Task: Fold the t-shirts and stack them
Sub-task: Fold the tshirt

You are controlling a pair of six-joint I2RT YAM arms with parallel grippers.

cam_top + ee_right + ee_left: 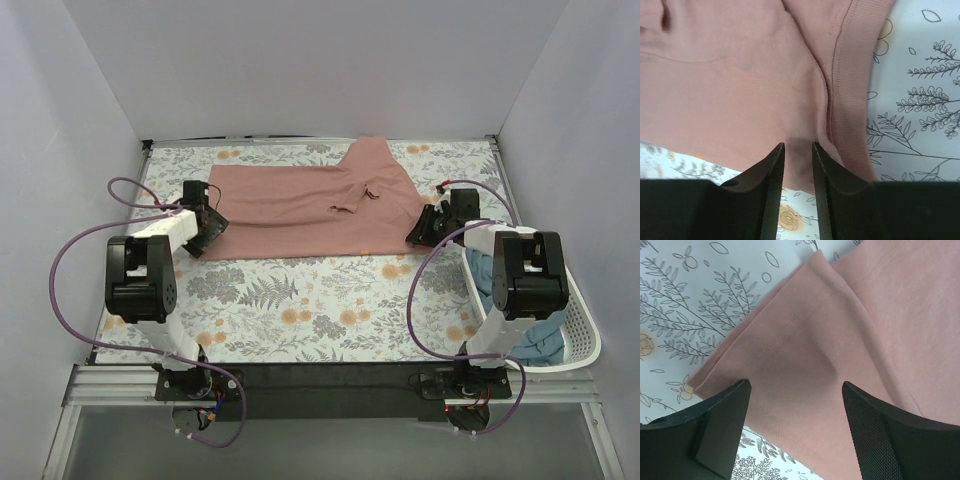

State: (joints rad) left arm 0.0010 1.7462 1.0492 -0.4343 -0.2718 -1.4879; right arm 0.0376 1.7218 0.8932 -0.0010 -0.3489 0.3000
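Pink tee [290, 210] lies flat on far cloth [300, 310], grippers at opposite ends to keep fold taut.
Left gripper [795, 390]: fingers spread over hem, holding nothing.
Right gripper [798, 150]: fingers nearly together at collar edge; pinch cannot tell.
Teal tee [545, 340] waits in basket [585, 320].

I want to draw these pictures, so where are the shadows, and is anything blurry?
Top view: even light, sharp, hardly any shadows. Left wrist view: a soft shadow falls on the pink t-shirt at the left gripper. Right wrist view: a darker smudge of shadow lies just ahead of the right gripper.
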